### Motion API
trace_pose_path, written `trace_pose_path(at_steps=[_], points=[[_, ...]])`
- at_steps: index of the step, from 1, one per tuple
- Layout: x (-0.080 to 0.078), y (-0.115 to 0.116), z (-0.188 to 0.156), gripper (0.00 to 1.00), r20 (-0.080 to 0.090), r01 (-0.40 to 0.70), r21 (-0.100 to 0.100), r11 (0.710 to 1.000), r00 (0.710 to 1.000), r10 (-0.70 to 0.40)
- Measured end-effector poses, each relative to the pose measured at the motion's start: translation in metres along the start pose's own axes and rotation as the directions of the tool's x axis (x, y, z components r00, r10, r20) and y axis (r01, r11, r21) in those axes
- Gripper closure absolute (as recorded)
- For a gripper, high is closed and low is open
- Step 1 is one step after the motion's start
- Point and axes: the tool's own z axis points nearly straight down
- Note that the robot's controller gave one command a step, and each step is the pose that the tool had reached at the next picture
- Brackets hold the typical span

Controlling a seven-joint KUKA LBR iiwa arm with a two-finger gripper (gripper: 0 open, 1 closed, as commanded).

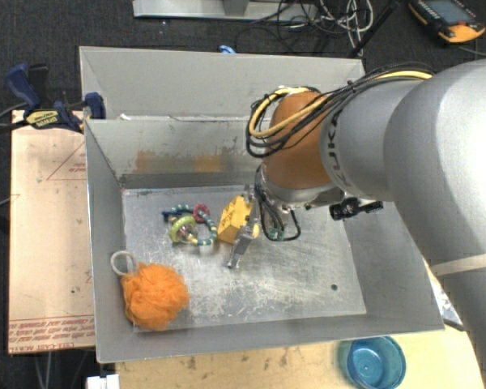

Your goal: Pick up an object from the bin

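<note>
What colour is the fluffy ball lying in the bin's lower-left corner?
The fluffy ball is orange, clearest in the camera view.

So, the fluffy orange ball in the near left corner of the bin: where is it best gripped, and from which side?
Probably across the middle of the orange ball, coming straight down from above. It looks round and soft, so it should squash and hold. The left wall and front wall are close, leaving little room sideways. Its white loop lies flat and thin, harder to catch.

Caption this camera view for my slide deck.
Gripper low in the grey bin beside a yellow block and bead chain; orange puff apart.
</note>
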Motion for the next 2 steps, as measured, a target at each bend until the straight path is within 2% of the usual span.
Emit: trace_pose_path(at_steps=[1, 2], points=[[0.0, 0.0, 0.0, 1.0, 0.0, 0.0, 0.0, 1.0, 1.0, 0.0], [0.044, -0.017, -0.033, 1.0, 0.0, 0.053, 0.001, 0.999, 0.999, -0.053]])
